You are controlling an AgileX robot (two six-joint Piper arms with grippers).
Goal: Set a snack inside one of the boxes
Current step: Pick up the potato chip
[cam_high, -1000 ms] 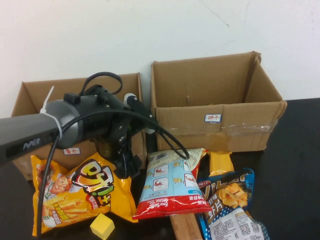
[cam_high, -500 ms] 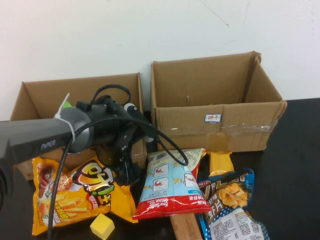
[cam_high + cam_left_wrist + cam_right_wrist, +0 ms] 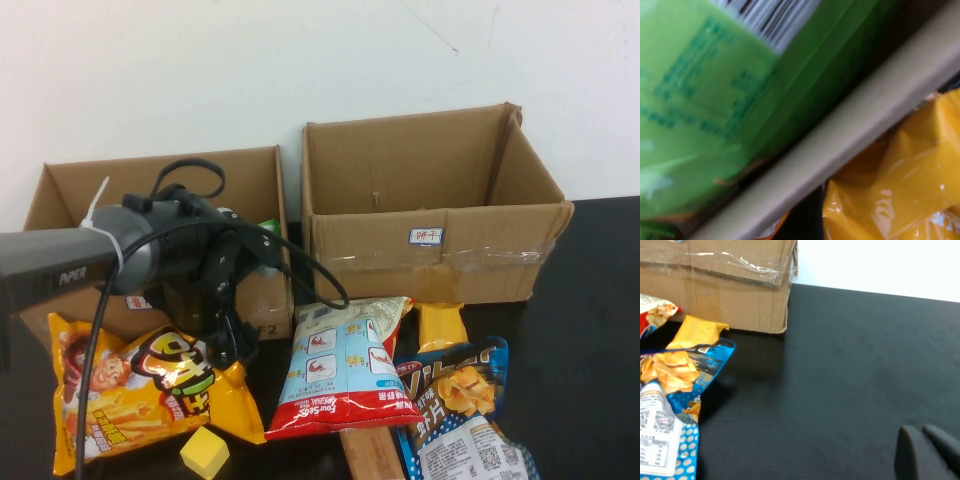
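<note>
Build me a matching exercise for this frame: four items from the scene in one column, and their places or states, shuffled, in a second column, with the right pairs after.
Items:
1. yellow-orange chip bag
2. left gripper
3. right gripper
4. yellow cube

Places or states:
A. fingers together, low over bare black table
B. small loose block at the near table edge
C. lying flat in front of the left box
D. jaws open, down at the chip bag's upper edge by the left box's front wall

Pairs: 1-C, 2-D, 3-A, 4-B
</note>
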